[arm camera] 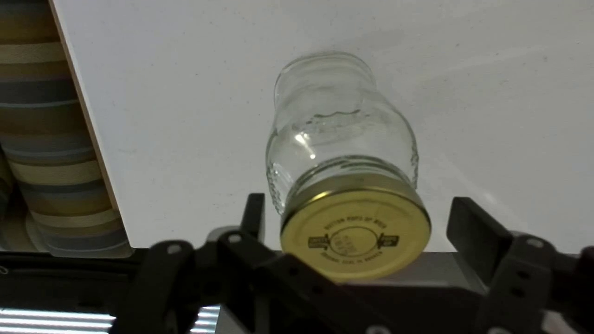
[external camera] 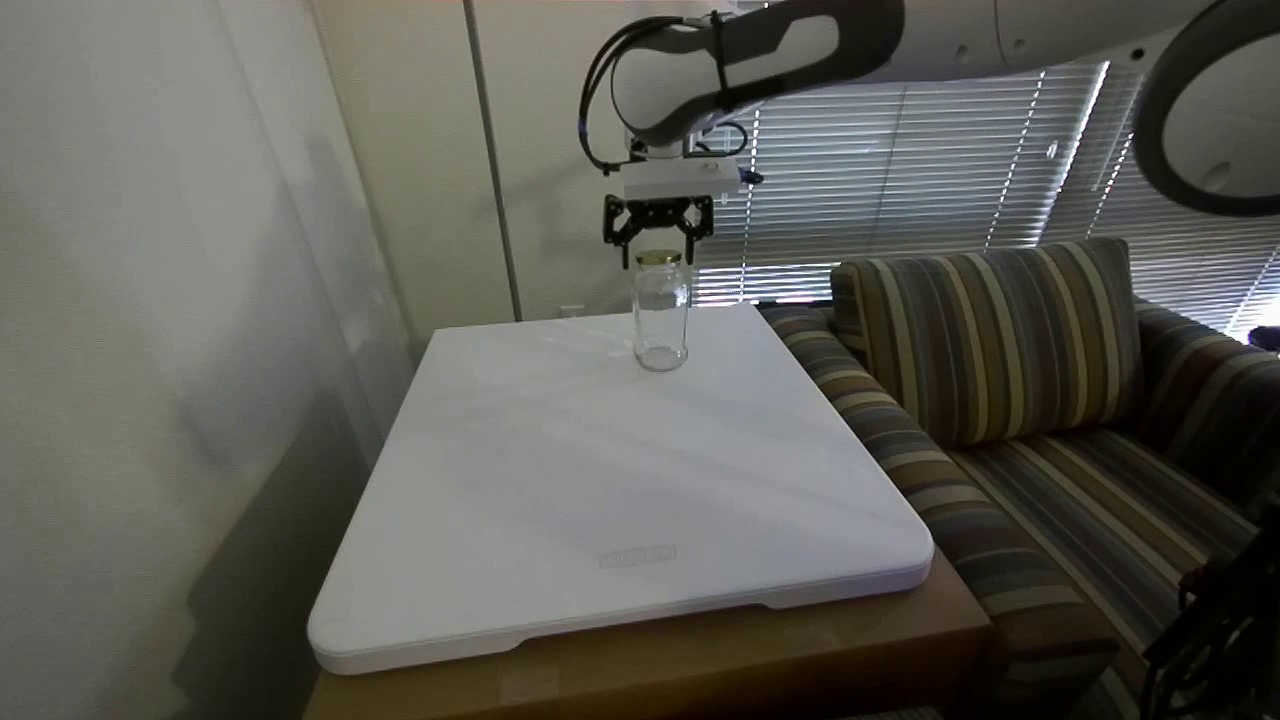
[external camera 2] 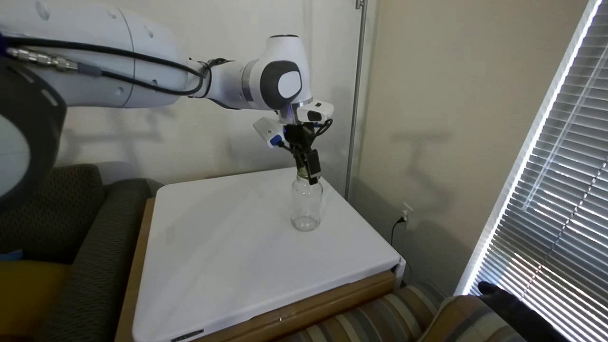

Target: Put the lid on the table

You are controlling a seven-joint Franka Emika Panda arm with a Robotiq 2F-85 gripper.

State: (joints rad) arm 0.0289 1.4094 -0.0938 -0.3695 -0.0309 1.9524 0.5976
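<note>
From here the gripper [arm camera: 360,214] hangs spread wide, astride the yellow lid [arm camera: 355,241] and apparently not touching it; that lid caps the upright glass jar [arm camera: 343,134] on the white table [external camera: 560,470]. I'd centre the grip, close squarely, then unscrew slowly, since the jar may well turn too.

Golden lid [arm camera: 355,232] on glass jar [arm camera: 341,130]
</note>
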